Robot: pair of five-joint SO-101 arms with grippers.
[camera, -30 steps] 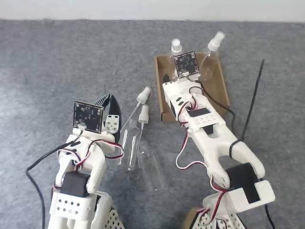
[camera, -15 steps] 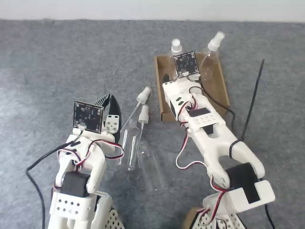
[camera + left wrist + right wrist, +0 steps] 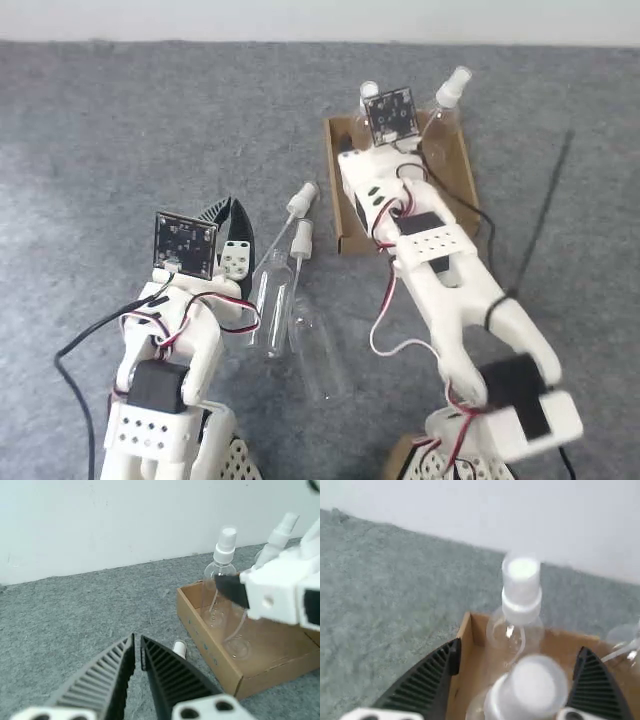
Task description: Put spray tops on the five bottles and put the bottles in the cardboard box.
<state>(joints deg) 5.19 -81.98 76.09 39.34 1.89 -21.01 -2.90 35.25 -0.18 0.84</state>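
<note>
High view: the cardboard box (image 3: 335, 190) sits at the far side of the surface (image 3: 120, 130). First loose bottle (image 3: 272, 290) and second loose bottle (image 3: 318, 350) lie outside it by the left arm, presumably queued.

Left wrist view: left pincer (image 3: 137, 639) together, empty, parked.

Right wrist view: right pincer (image 3: 519, 652) spread wide astride a capped bottle (image 3: 530, 685) in the box. The jaws are clear of it, so it seems to stand unaided.

High view overhead, wrist views low, both facing cardboard box (image 3: 207, 647)
</note>
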